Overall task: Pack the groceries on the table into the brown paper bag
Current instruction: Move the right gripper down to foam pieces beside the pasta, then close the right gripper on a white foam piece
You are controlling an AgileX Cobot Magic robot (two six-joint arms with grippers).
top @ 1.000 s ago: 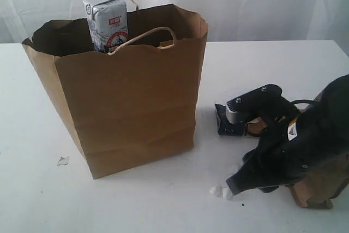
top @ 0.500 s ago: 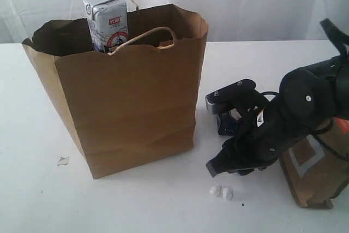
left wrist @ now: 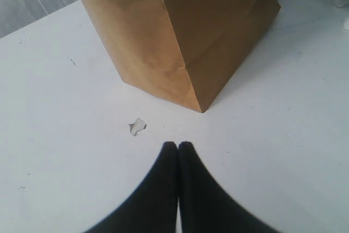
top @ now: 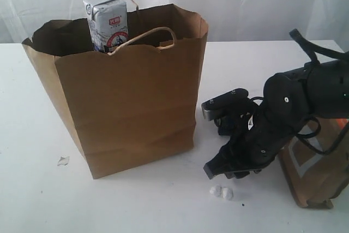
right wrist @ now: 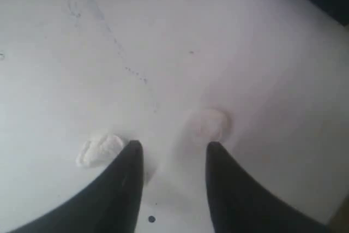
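Observation:
The brown paper bag (top: 131, 96) stands upright on the table (top: 32, 200), and a white-blue carton (top: 106, 23) sticks out of its open top. My right gripper (top: 223, 174) hangs open just above the table, to the right of the bag, with nothing between its fingers (right wrist: 173, 148). The brown pouch (top: 316, 173) lies behind that arm at the right edge. A dark-blue packet (top: 222, 128) is mostly hidden behind the arm. My left gripper (left wrist: 178, 145) is shut and empty, well above the table near the corner of the bag (left wrist: 180, 25).
Two small white crumbs (top: 222, 192) lie under the right gripper, one beside each fingertip: the first crumb (right wrist: 101, 150) and the second crumb (right wrist: 207, 124). A white scrap (top: 63, 160) lies left of the bag and shows as the same scrap (left wrist: 137, 126) ahead of the left fingers.
My right arm has lowered and swung left, off the brown pouch, so the pouch now shows. Its jaws stand as wide as before. The bag and carton have not moved.

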